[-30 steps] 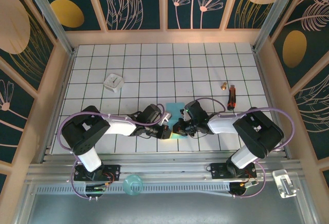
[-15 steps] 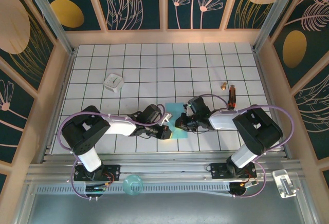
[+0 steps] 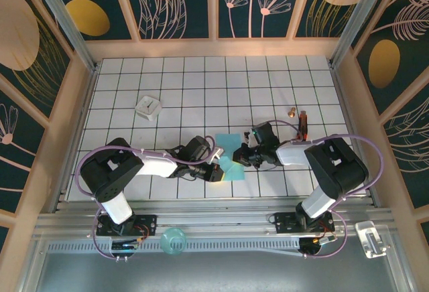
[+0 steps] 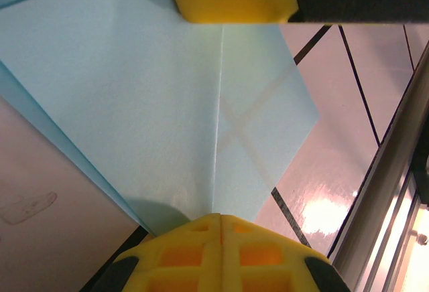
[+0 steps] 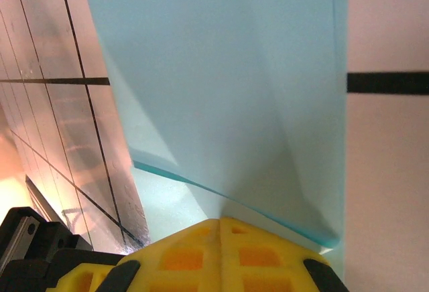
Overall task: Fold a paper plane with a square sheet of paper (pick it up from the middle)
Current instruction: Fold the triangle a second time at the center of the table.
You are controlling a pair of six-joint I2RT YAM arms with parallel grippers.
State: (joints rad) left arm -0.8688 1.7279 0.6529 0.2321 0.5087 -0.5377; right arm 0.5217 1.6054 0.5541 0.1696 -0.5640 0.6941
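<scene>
- While the fold's only partway there, the light-blue square sheet of thin paper [image 3: 234,173] lies on the white gridded table [image 3: 201,84], just in from the middle of its near edge, between the two arms.
- So the left claw [image 3: 215,171] is clenched, tips planted on the sheet's near-left part, right at the end of a centre crease in its wrist view. My guess is it's playing paperweight, pinning the sheet so it can't slide.
- Then the right claw [image 3: 241,158] is clenched too, at the sheet's right side, and a flap looks caught between its tips. The top layer curls up off the lower one toward them. I read that as a corner being carried over to form the nose.
- No dart shape yet, so early days.
- Paper this thin will probably buckle or skid if the pinning tips lift mid-fold.
- Off toward the far-left corner sits a small white square block [image 3: 149,106], well apart, out of the way.
</scene>
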